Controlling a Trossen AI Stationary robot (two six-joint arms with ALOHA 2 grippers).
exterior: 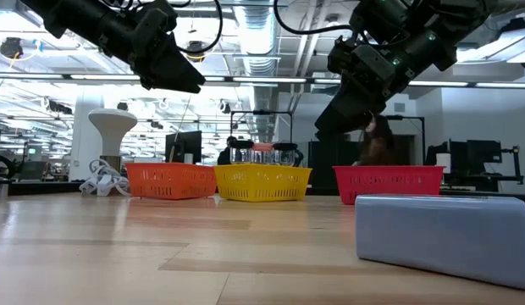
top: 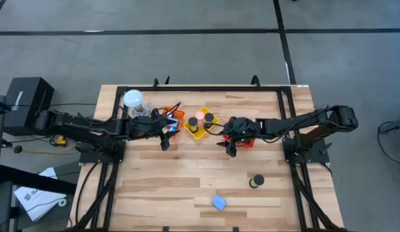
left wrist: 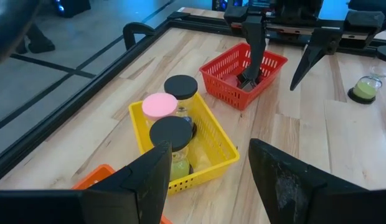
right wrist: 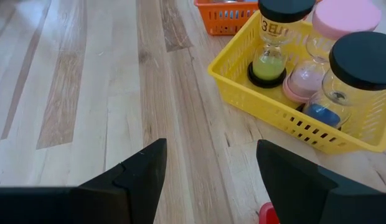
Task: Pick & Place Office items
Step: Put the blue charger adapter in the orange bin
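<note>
Across the table's middle, three hourglass timers [right wrist: 317, 62] stand sorted in the yellow basket [top: 195, 132], while both spread, empty grippers [top: 166, 143] [top: 231, 149] leave one timer [top: 257, 182] and a blue block [top: 219, 202] unplaced.

Robotics lab or open industrial workspace, not a home or shop. Butcher-block wooden table [top: 187, 174] on a grey concrete floor [top: 155, 58] marked with dark tape lines, 2 dark arms bolted to black frames at the table's sides, cables trailing off the edge beside a black equipment box [top: 26, 103]. Beyond the table: exposed ceiling ducting [exterior: 262, 34] and strip lights, rows of monitors [exterior: 478, 161] and benches, 1 person [exterior: 377, 140] seated in the background.
</note>
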